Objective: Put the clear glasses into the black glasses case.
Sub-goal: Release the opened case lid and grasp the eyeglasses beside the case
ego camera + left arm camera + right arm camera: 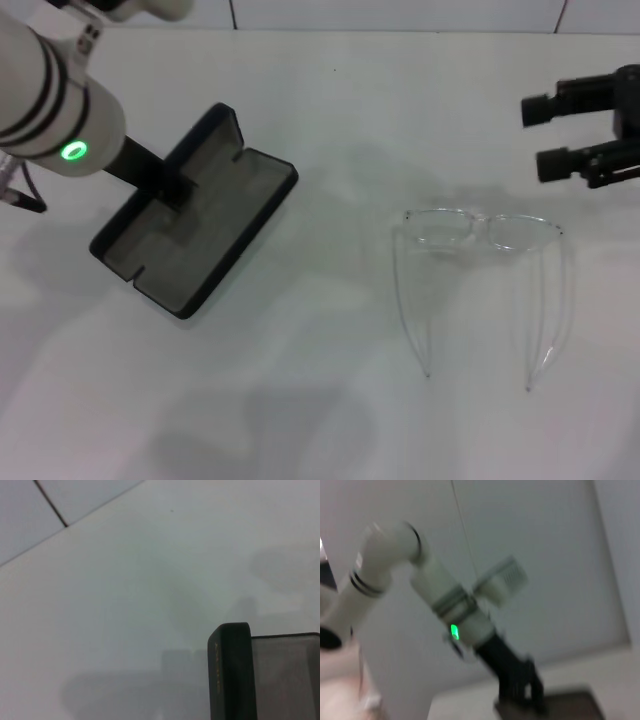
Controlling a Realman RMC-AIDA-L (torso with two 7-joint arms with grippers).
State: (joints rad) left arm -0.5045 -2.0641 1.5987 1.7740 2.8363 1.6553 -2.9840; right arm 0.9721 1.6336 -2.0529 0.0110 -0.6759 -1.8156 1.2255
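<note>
The black glasses case (195, 225) has a smooth, matt black shell and a dull grey, cloth-like lining, the clear glasses (482, 232) are glossy see-through plastic, and the tabletop (320, 400) beneath them is smooth white with a faint sheen.

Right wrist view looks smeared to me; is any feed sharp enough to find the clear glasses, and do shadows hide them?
Right wrist view: blurred, showing only the left arm and a dark case edge. Head view: sharp enough; the clear glasses are faint against the white table, with soft shadows around the frame. Left wrist view: a corner of the black glasses case, soft grey shadows.
</note>
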